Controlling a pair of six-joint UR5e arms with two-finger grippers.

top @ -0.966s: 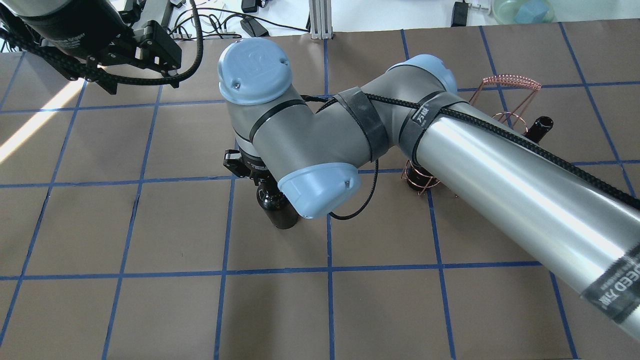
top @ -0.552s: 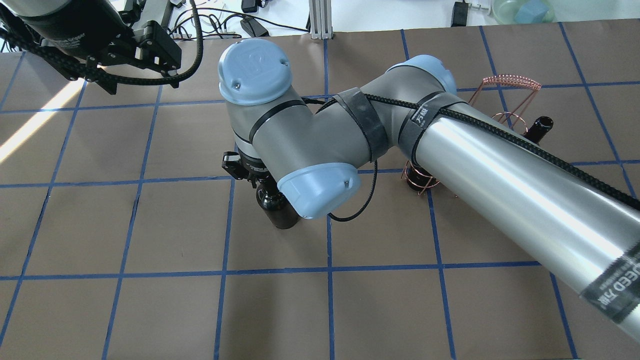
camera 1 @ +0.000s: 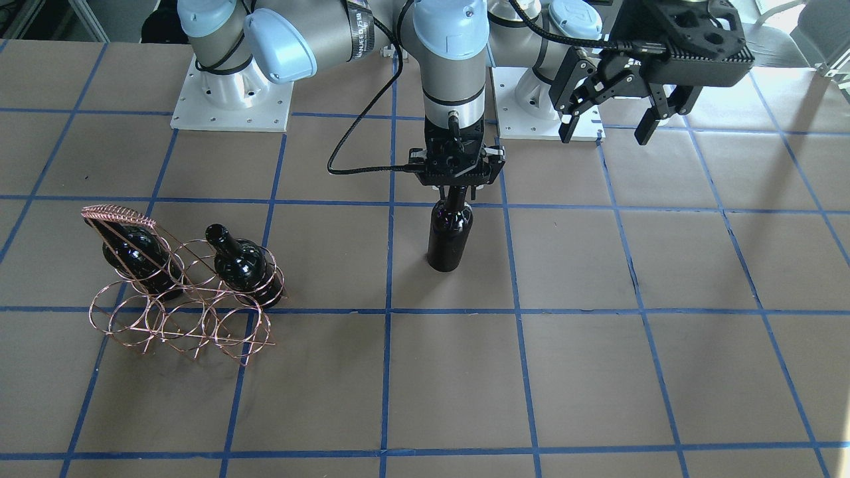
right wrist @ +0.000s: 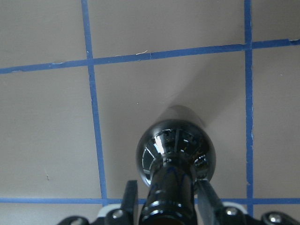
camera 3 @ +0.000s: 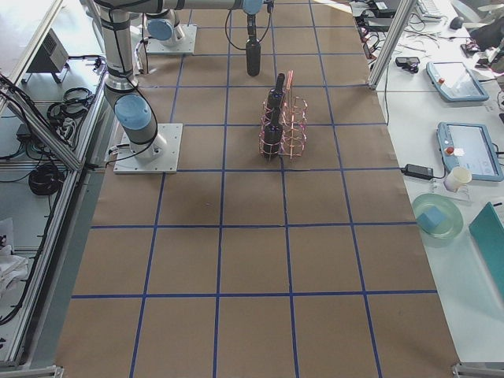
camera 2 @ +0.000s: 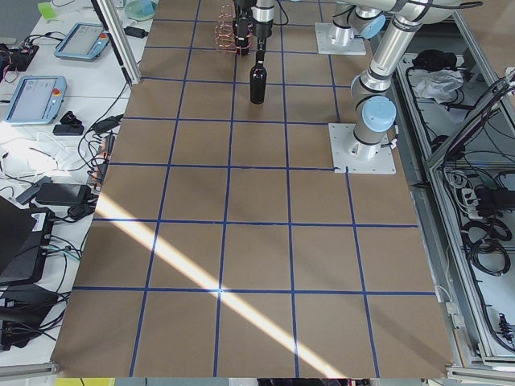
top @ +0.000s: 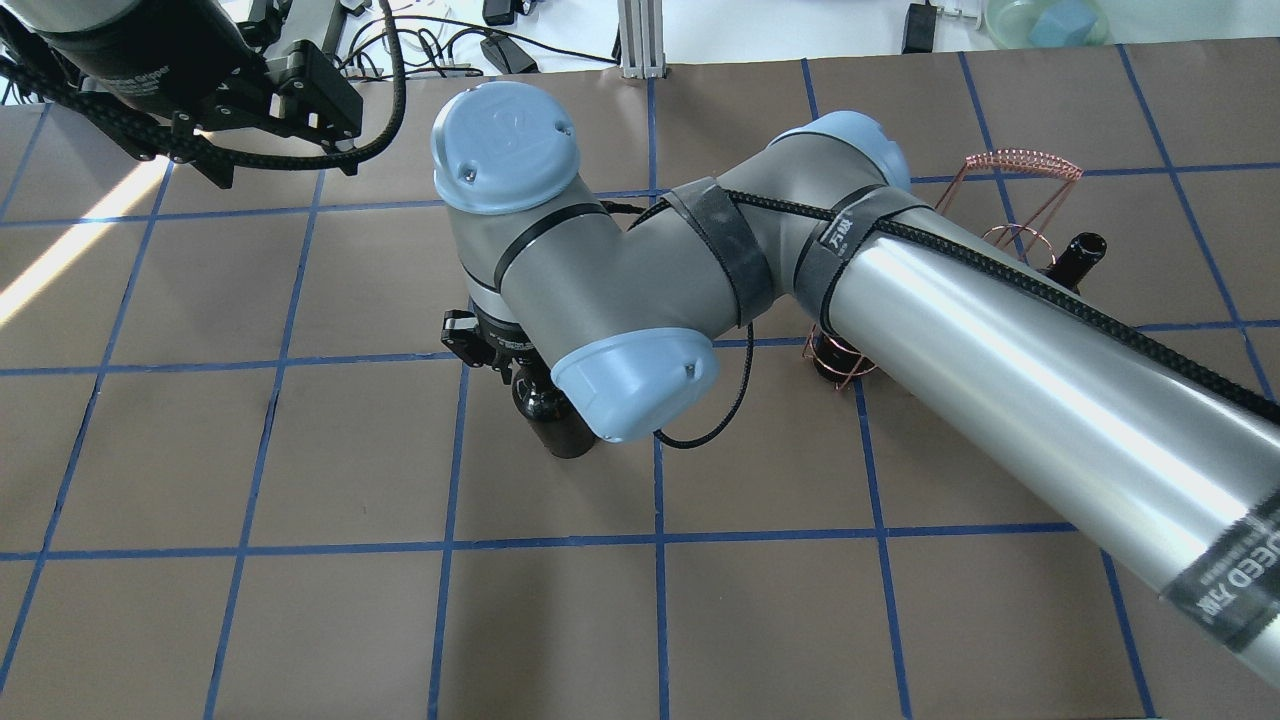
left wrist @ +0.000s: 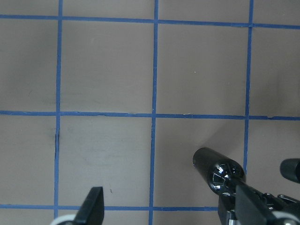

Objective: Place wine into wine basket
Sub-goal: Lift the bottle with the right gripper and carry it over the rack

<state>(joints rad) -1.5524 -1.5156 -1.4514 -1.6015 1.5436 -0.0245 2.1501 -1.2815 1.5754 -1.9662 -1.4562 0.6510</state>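
Observation:
A glossy black wine bottle (camera 1: 450, 232) stands upright near the middle of the table, also in the overhead view (top: 555, 425). My right gripper (camera 1: 455, 191) is around its neck from above, not yet shut; the right wrist view shows a finger (right wrist: 130, 197) on each side of the neck (right wrist: 168, 197). I cannot tell whether its base touches the table. The copper wire wine basket (camera 1: 113, 214) stands apart, towards my right, and holds two more black bottles (camera 1: 136, 255) (camera 1: 242, 265). My left gripper (camera 1: 604, 136) hangs open and empty, high over my left side.
The table is brown with a blue tape grid. In the overhead view my right arm (top: 1000, 360) covers most of the basket; its handle (top: 1022, 160) and one bottle top (top: 1085, 250) show. Cables and devices lie beyond the far edge (top: 500, 40).
My right wrist and the bottle below it have hardly moved in the overhead view. The left arm and the basket have not moved.

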